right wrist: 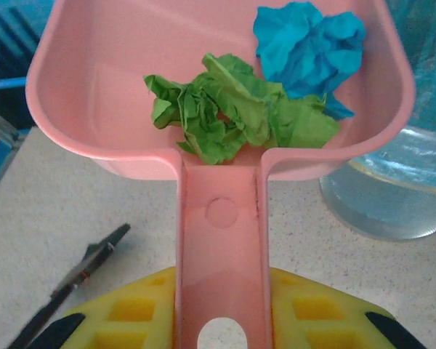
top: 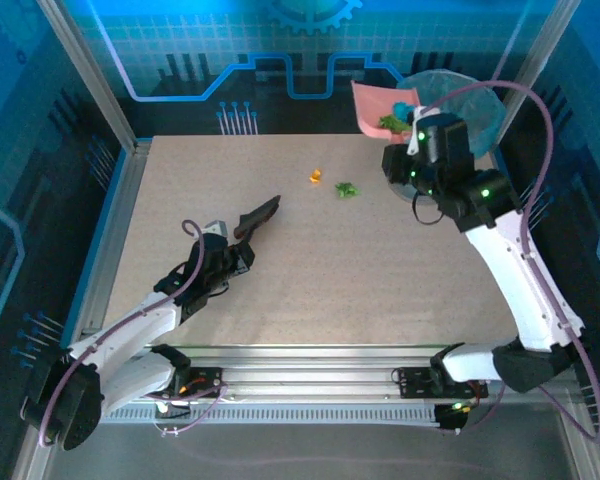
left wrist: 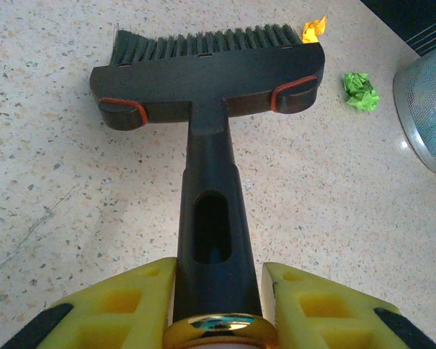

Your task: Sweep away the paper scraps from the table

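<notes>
My left gripper point(left wrist: 218, 291) is shut on the handle of a black brush point(left wrist: 207, 80), whose bristles are above the table point(top: 380, 290) left of centre. Beyond the brush head lie two paper scraps, an orange one point(left wrist: 314, 29) and a green one point(left wrist: 360, 90); from above, the orange scrap point(top: 316, 176) and the green scrap point(top: 347, 189) sit near the far middle. My right gripper point(right wrist: 221, 305) is shut on the handle of a pink dustpan point(right wrist: 102, 80), raised at the far right corner. Crumpled green paper point(right wrist: 225, 109) and blue paper point(right wrist: 305, 47) lie in it.
A translucent blue bin point(top: 475, 100) stands at the far right corner, just beside and below the dustpan point(top: 372, 108); its wall point(left wrist: 425, 109) lies right of the green scrap. A silver metal frame point(top: 115, 215) edges the table.
</notes>
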Robot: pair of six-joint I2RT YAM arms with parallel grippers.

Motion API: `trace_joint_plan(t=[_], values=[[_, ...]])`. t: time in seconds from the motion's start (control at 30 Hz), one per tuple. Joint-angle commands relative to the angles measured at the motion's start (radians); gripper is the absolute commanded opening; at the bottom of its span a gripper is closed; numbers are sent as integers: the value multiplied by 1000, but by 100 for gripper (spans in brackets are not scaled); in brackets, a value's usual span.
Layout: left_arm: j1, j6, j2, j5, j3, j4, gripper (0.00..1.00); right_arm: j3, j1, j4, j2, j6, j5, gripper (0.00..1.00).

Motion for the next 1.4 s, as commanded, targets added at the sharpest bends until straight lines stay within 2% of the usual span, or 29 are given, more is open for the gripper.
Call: trace_joint_plan(t=[0.0, 0.1, 0.27, 0.33, 0.5, 0.67, 0.97, 1.2, 1.3, 1.37], values=[[-5, -22, -14, 7, -17, 48, 0, 115, -116, -51, 47, 138, -173, 0], [-5, -22, -14, 9, -20, 54, 0, 174, -212, 1, 93, 227, -283, 0], [-5, -21, -13, 13, -26, 63, 0, 216, -383, 81, 173, 494, -483, 0], [-5, -21, -13, 15, -28, 65, 0, 245, -415, 96, 217, 562, -528, 0], [-5, -22, -13, 16, -31, 71, 0, 320, -451, 86, 324, 739, -558, 0], [-5, -22, -14, 17, -32, 72, 0, 319, -485, 147, 407, 972, -629, 0], [-3, -22, -13, 16, -34, 75, 0, 316, -492, 234, 426, 1207, -646, 0], [-4, -24, -9, 18, -34, 77, 0, 274, -501, 302, 382, 1254, -637, 0], [-5, -23, -9, 18, -34, 77, 0, 341, -487, 270, 378, 1154, -647, 0], [-5, -26, -10, 18, -34, 78, 0, 386, -459, 225, 357, 1065, -612, 0]])
